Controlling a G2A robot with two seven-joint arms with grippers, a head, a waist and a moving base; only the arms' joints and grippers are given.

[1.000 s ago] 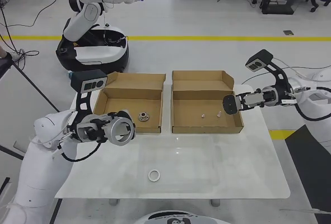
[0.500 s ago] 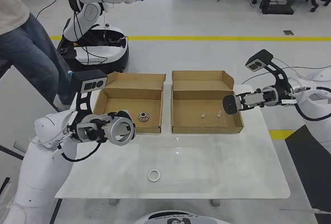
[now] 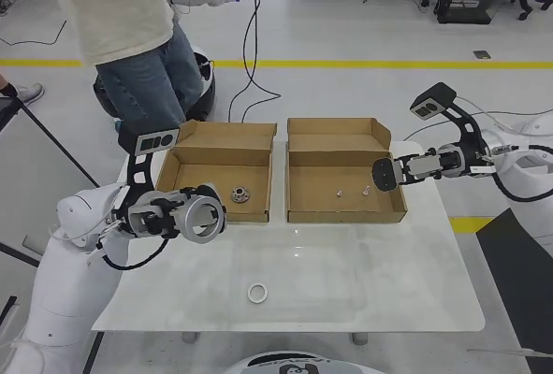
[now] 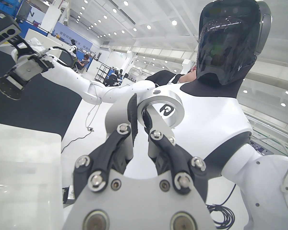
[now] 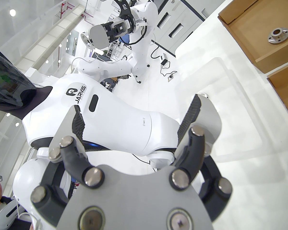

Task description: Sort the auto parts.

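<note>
My left gripper [image 3: 208,218] is held above the table in front of the left cardboard box [image 3: 201,182], shut on a silver metal ring [image 4: 166,111], with one finger through the ring's hole. A metal flange [image 3: 240,194] lies in that box; the right wrist view has it too, flange [image 5: 277,35]. Two small bolts [image 3: 338,194] [image 3: 362,192] lie in the right cardboard box [image 3: 341,140]. My right gripper [image 3: 385,175] hovers at that box's right wall, open and empty, gripper [image 5: 136,107]. A small white ring [image 3: 256,294] rests on the table near the front edge.
Both boxes stand side by side at the back of the white table [image 3: 370,271], with their flaps up. Between the boxes and the white ring lies bare tabletop.
</note>
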